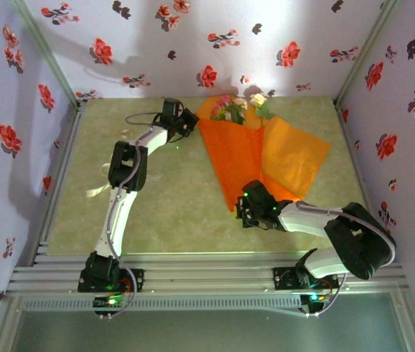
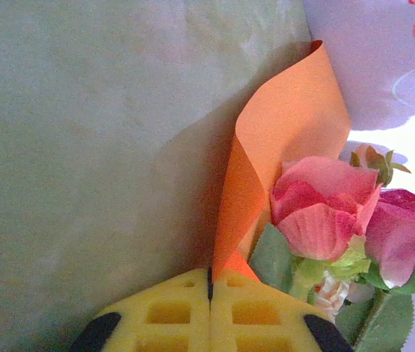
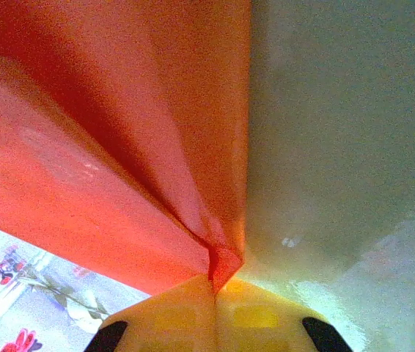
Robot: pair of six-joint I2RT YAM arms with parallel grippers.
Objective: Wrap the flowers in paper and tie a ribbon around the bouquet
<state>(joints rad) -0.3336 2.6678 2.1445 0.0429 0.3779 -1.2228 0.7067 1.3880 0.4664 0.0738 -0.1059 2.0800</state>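
The left gripper point(image 2: 210, 282) has its yellow, waffle-patterned jaws pressed together on a thin edge of the orange paper point(image 2: 288, 125), pinching the sheet's left side just beside the flower heads. From that pinch the paper rises and curls over in a smooth, springy arc, probably so the flap can be folded across the stems. The right gripper point(image 3: 215, 290) is likewise closed. It clamps the paper's pointed lower end, where creases gather into a tight fold, and this likely anchors the tip of the cone. The flowers point(image 2: 325, 205), with soft pink fabric-like petals and matte green leaves, lie inside the paper at its wide far end. From above, the sheet spreads as a half-formed cone on the pale green marbled table point(image 1: 156, 198), its right flap lying open and flat.
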